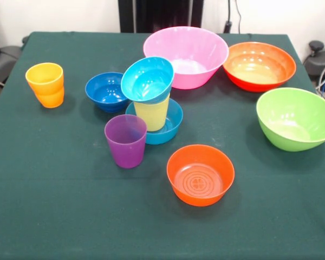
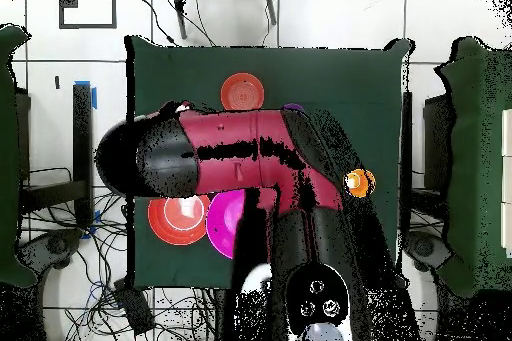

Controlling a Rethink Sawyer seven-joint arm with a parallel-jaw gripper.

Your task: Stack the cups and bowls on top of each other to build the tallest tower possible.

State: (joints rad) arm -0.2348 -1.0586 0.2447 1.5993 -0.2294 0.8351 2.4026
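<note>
1. While the tower is seen near the middle of the green worktop, a dark blue bowl sits just beside it, a purple cup in front and a pink bowl behind.
2. From overhead, the red and black arm is stretched across the worktop, hiding most pieces; the end effector is not seen, so its state cannot be told.
3. Three cups and seven bowls are counted: a cyan bowl is tilted on the yellow cup, which stands in a mid-blue bowl.
</note>
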